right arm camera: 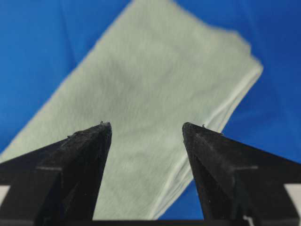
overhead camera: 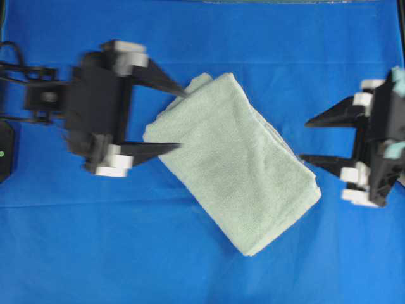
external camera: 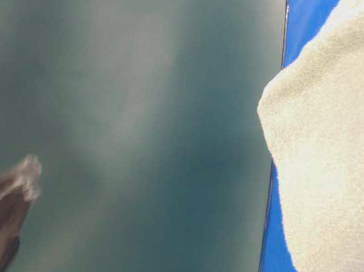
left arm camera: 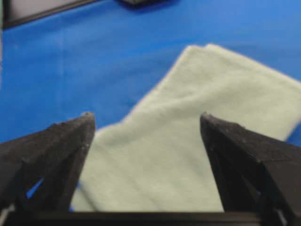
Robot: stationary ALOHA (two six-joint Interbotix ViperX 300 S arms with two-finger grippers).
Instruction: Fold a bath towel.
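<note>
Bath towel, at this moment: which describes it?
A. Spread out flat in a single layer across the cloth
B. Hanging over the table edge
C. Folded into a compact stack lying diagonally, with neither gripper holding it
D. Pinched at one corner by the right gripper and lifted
C. The bath towel lies as a layered diagonal bundle on the blue cloth; the left gripper and the right gripper both stand open, gripping nothing.

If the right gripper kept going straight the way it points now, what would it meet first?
Most likely the folded bath towel: the open right gripper points at its near end, with only blue cloth between. Its height above the cloth is unclear.
</note>
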